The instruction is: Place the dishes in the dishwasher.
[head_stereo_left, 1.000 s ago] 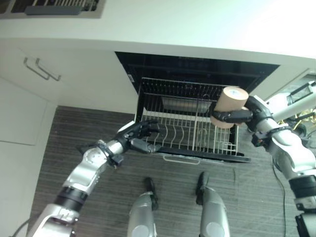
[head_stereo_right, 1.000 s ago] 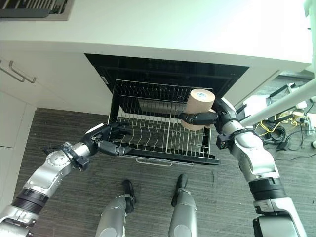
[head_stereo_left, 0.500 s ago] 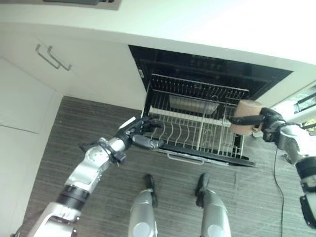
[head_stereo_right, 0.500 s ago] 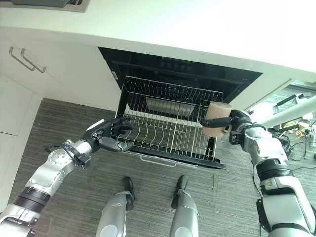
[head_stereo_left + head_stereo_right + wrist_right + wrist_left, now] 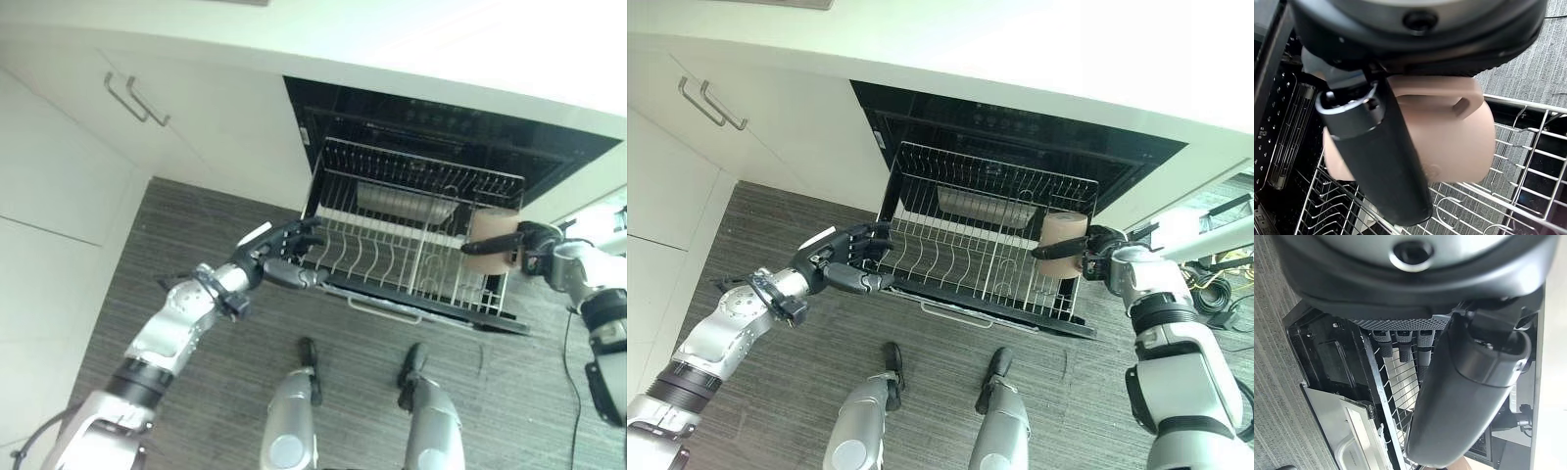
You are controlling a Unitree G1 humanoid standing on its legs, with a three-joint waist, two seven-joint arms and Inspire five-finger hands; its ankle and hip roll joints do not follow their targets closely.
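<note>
- Over the pulled-out rack (image 5: pixel 411 259) of the open dishwasher (image 5: pixel 441 127), in the left eye view, my right hand (image 5: pixel 524 250) grips a tan mug (image 5: pixel 493 235); not yet set down.
- Right eye view: my left hand (image 5: pixel 844 262) rests at the rack's front corner, fingers loosely spread, holding nothing.
- Left wrist view: fingers (image 5: pixel 1403 347) straight along the wires.
- Right wrist view: thumb across the mug, which hangs above the tines; I judge placing remains.

Pale white cabinet fronts (image 5: pixel 88 186) fill the left side; a pair of slim metal bar handles (image 5: pixel 135 99) at upper left. White countertop (image 5: pixel 1038 49) across the top. Dark grey striped floor (image 5: pixel 774 411) covers the lower frame. Tangle of yellow and black cords (image 5: pixel 1207 292) at right edge.
</note>
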